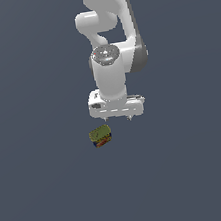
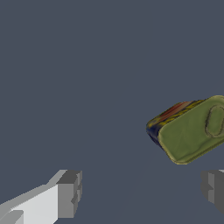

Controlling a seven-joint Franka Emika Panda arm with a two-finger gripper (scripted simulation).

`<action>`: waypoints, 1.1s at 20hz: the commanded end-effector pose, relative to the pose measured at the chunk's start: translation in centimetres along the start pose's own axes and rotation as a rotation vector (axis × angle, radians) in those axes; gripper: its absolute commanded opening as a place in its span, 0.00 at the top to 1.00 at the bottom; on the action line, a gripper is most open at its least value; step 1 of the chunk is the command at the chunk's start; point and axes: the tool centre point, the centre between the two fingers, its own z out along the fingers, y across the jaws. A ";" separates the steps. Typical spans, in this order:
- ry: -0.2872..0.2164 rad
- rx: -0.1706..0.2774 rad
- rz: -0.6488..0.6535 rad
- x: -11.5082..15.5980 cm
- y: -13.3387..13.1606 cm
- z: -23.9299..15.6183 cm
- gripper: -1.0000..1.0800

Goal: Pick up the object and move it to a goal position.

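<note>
White and boxy, the gripper (image 1: pixel 117 118) hangs from the arm with its two short fingers (image 1: pixel 129 116) pointing down, and they are spread wide with nothing between them. In the wrist view the two grey fingertips (image 2: pixel 69 194) stand far apart, one on each side of the picture, and only bare floor shows in the gap. The object (image 1: pixel 101 136) is a small stubby can, olive green on its flat top, with red, orange and blue marks on its side. It lies on the floor (image 1: pixel 49 193) just below the gripper and a little toward the exterior view's left, near the gripper but not touching it. It does not sit under the middle of the fingers; it is off to one side. In the wrist view the can (image 2: pixel 191 129) looks tilted, with its green top facing the camera and an oval mark pressed into that top. Its striped side shows along one edge. The edge of that picture cuts off part of the can, so its whole shape does not show. One fingertip is cut off there too. The floor is plain dark grey-blue all around, and nothing stands between the gripper and the can. The arm (image 1: pixel 108 57) is white and thick, with a round grey cap on one joint, and its upper part runs out of the top of the exterior view. The marks on the can are too small and blurry to read.
</note>
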 end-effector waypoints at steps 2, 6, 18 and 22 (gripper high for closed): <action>0.000 -0.002 0.087 0.2 0.7 0.5 0.04; 0.001 -0.005 0.210 0.6 1.8 1.1 0.04; 0.011 -0.019 0.589 1.5 5.1 2.9 0.04; 0.017 -0.025 0.714 1.8 6.2 3.5 0.04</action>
